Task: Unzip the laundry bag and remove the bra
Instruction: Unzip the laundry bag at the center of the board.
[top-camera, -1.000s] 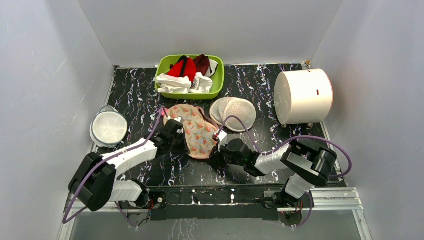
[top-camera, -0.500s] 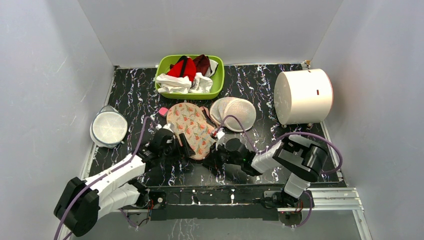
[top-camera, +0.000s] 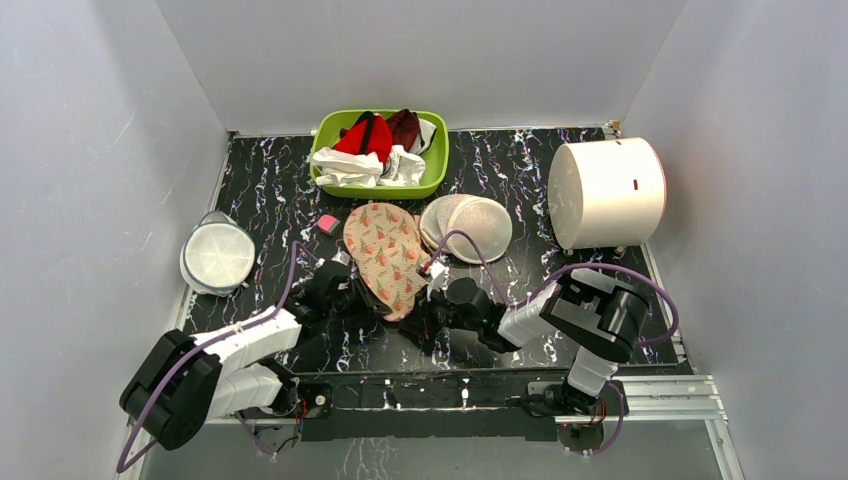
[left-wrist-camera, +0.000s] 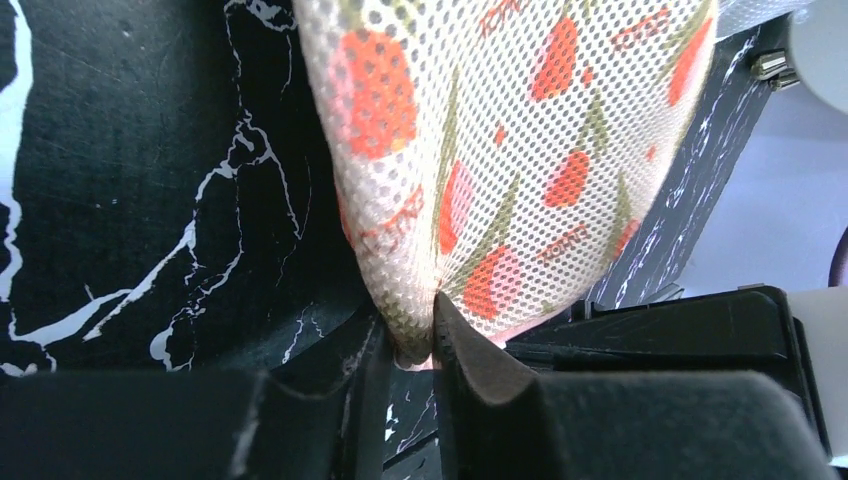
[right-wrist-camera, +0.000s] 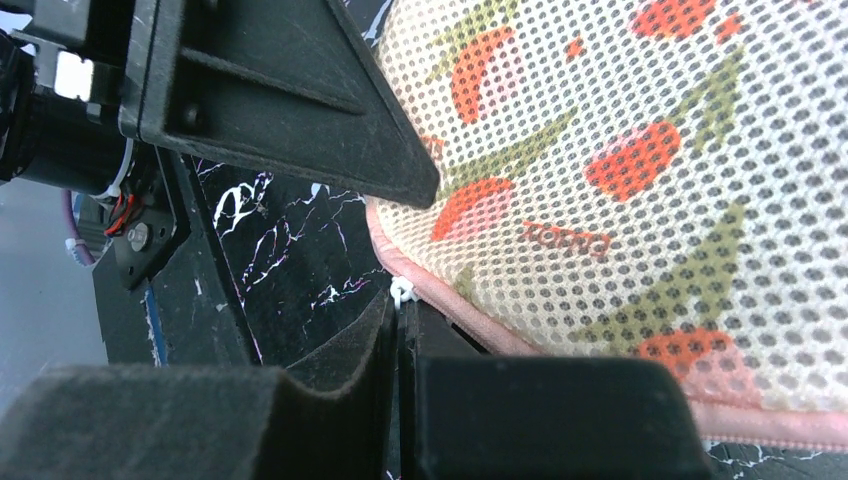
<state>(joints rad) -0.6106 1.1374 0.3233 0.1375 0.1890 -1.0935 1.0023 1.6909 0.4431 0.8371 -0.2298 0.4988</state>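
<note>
Against the picture from half a second ago, the laundry bag (top-camera: 385, 255) is being seen narrower and in about the same place. Its far end is now lying apart from the small pink piece (top-camera: 327, 222).

The bag is being held about mid-desk, nearer the near edge, with the green basket (top-camera: 436, 172) behind it and the round mesh domes (top-camera: 470, 228) just to its right. Its peach mesh cover (left-wrist-camera: 500, 150) is being shown printed with red-and-green flowers. Pink edging (right-wrist-camera: 560, 350) is being shown running along its rim.

The left gripper (left-wrist-camera: 412, 345) is being kept clamped on the bag's near tip, with fabric pinched between its fingers. The right gripper (right-wrist-camera: 400, 312) is being held with its jaws together at the pink edging, and a small white tab (right-wrist-camera: 400, 291) is being pinched at their tips.
</note>
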